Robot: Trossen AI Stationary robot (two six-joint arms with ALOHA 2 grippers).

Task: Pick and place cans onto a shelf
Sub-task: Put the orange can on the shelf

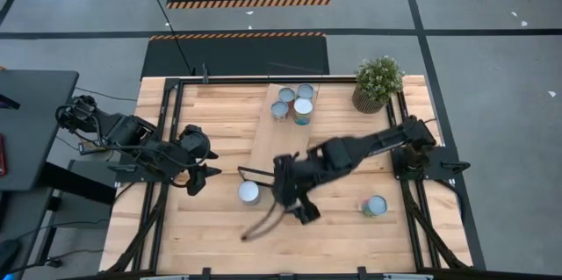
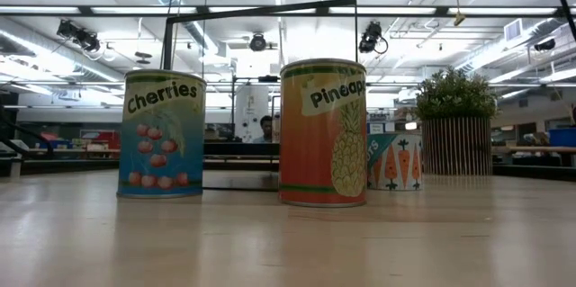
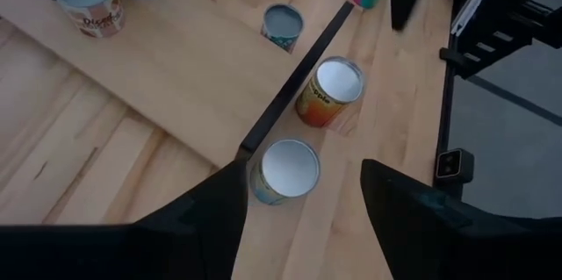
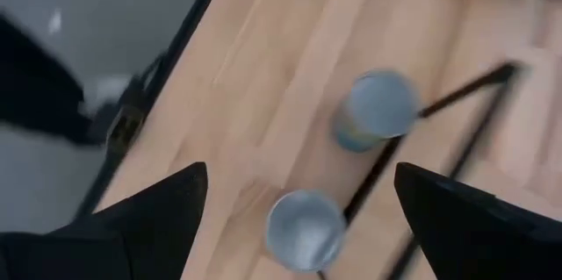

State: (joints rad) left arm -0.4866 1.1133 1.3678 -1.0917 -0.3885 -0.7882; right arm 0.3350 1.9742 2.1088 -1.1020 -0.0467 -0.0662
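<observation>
Cans stand upright all over this scene, their round tops facing straight up. Start at the right pincer [image 1: 294, 201], which hangs above the middle of the tabletop [image 1: 219, 113] with its two dark fingers [image 4: 149, 214] spread apart and nothing between them. In its wrist view two silver-topped cans sit ahead of it: one [image 4: 305, 230] between the fingers' line, another [image 4: 376, 109] farther out against the black frame bar. The left pincer [image 1: 200, 177] waits at the tabletop's left side, fingers likewise apart and empty; its wrist view looks down on a blue-sided can [image 3: 284, 170] just beside the frame's corner, with an orange-sided can [image 3: 331, 92] a little beyond it.

From above, one silver-topped can [image 1: 249, 192] stands just left of the right pincer, near the shelf's framed end. The shelf [image 1: 281, 135] is a pale board whose long axis runs from that black-framed end near the middle of the tabletop up toward the far edge. Four cans [image 1: 294, 104] are grouped upright at its far end. One more can [image 1: 374, 205] stands upright, well apart, at the right of the tabletop. A potted plant [image 1: 378, 82] stands at the far right corner.

At tabletop height, a cherries can [image 2: 162, 134] and a pineapple can [image 2: 324, 132] stand upright, side by side.
</observation>
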